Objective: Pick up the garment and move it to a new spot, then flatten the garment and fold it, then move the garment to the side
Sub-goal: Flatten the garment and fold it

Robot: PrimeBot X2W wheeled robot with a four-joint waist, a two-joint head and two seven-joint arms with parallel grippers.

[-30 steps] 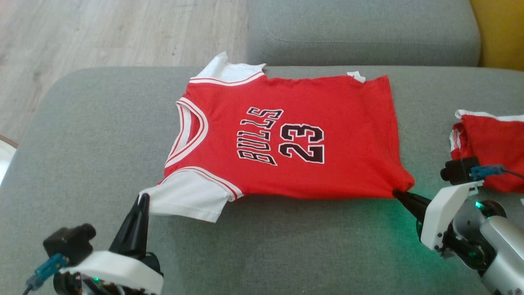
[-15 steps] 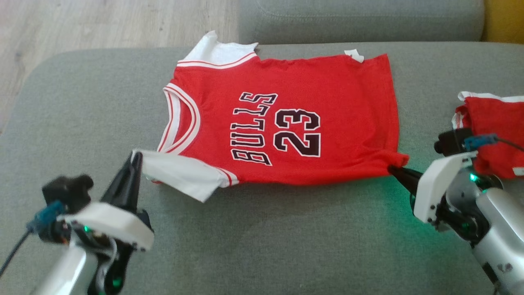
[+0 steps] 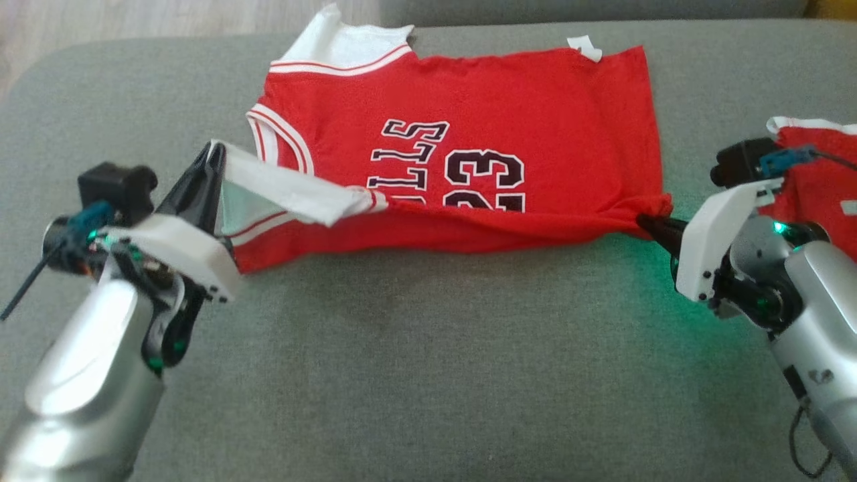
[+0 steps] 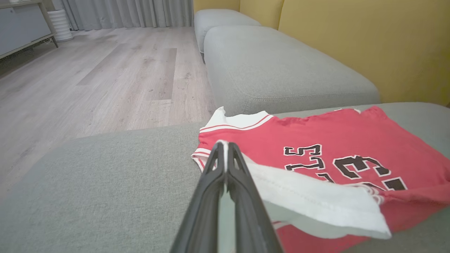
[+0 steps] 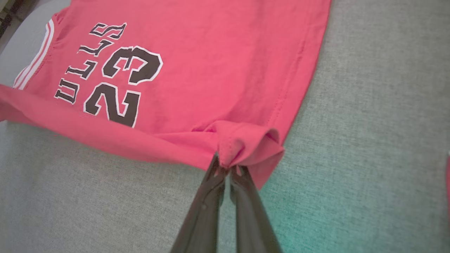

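The garment (image 3: 509,107) is a red jersey with white sleeves and black "BULLS 23" lettering, spread on the grey sofa cushion (image 3: 415,375). My left gripper (image 3: 213,152) is shut on the near white sleeve (image 4: 316,200) and holds it raised over the chest. My right gripper (image 3: 644,221) is shut on the near hem corner (image 5: 246,144), which bunches at the tips (image 5: 225,165). The near long edge of the garment (image 5: 116,140) is lifted and curling over the lower parts of the lettering. The far sleeve (image 4: 239,121) lies flat.
A second red and white garment (image 3: 823,174) lies at the right edge of the cushion, behind my right wrist. Another grey cushion (image 4: 281,70) and a yellow sofa back (image 4: 369,42) stand beyond. Wooden floor (image 4: 105,80) lies past the cushion's left end.
Both grippers have moved away from me, carrying the near sleeve and hem corner over the jersey. The near edge now covers part of the lettering. The head camera has tilted down.
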